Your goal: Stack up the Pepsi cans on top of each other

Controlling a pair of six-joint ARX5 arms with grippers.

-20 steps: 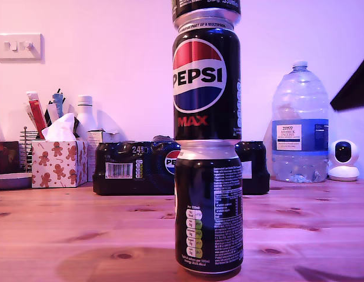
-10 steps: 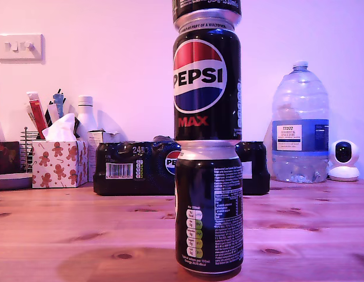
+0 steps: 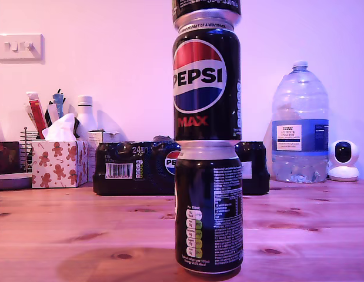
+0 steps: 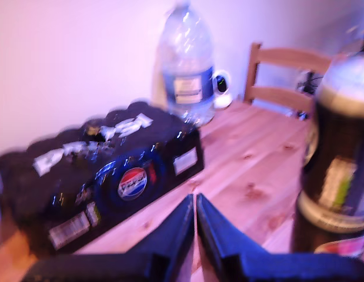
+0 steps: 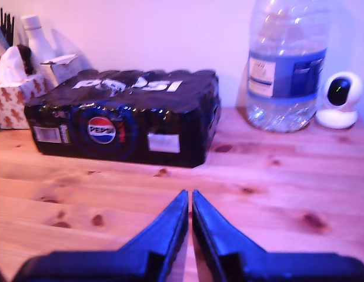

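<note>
Three glossy black cylindrical Pepsi cans (image 3: pixel 207 141) stand stacked mid-frame on bare knotty pine tabletop (image 3: pixel 82 229); my first gripper (image 4: pixel 195 202) and my second gripper (image 5: pixel 189 198) hold fingers closed, empty

Can stack (image 3: pixel 206 141) mid-table; multipack (image 3: pixel 134 167), water bottle (image 3: pixel 300 126) behind.

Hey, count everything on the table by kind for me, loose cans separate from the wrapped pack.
Pepsi cans, stacked: 3 (bottom, middle, top, mostly cut off)
Wrapped multipack: 1
Water bottle: 1
Tissue box: 1
Small white camera: 1
Total: 7, plus a few other things at the left
</note>
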